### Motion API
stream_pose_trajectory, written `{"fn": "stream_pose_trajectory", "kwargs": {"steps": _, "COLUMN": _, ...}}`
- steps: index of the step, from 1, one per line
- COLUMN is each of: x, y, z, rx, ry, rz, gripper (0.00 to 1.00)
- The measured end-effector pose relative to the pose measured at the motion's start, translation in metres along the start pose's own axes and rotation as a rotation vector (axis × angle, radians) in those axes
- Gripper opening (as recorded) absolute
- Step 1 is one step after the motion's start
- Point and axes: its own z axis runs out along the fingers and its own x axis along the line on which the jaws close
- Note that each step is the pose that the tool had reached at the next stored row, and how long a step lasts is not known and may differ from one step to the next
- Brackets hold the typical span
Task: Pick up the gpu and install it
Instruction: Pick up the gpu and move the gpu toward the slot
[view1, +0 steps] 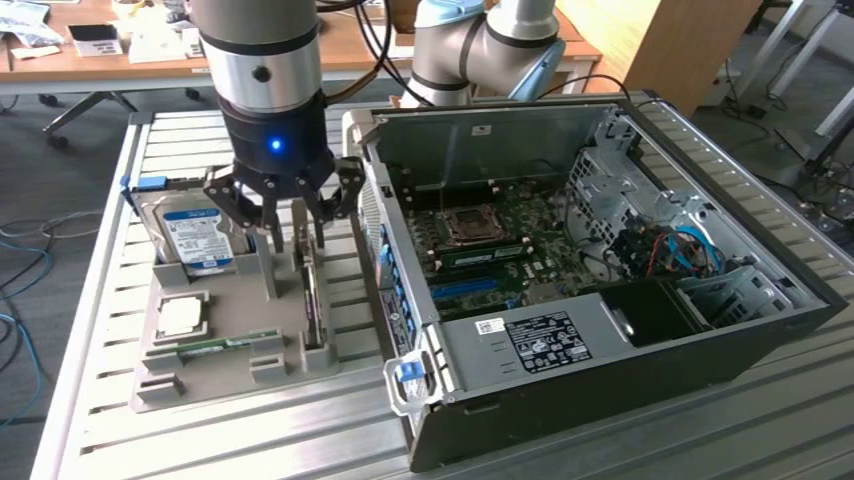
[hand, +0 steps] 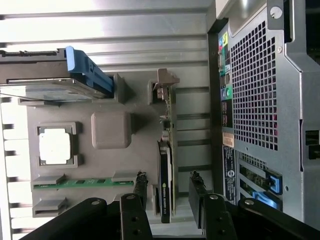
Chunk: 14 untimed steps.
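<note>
**Slatted table (view1: 94, 400): gripper (hand: 168, 181) straddles gpu (hand: 166, 165)**

Gpu stands on edge in grey parts holder (view1: 220, 375), just beside open PC case (view1: 694, 330). Gripper sits over it, jaws apart, fingers (hand: 141, 184) either side w/o touching the card.

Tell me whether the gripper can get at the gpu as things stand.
Probably yes: the open gripper hangs over the gpu, a finger on each side, and nothing lies between them.
</note>
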Motion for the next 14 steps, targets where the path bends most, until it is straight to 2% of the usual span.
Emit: {"fn": "stream_pose_trajectory", "kwargs": {"steps": 14, "x": 0.0001, "y": -0.0002, "z": 0.0037, "rx": 0.0000, "ry": 0.0000, "rz": 0.000, "gripper": 0.47}}
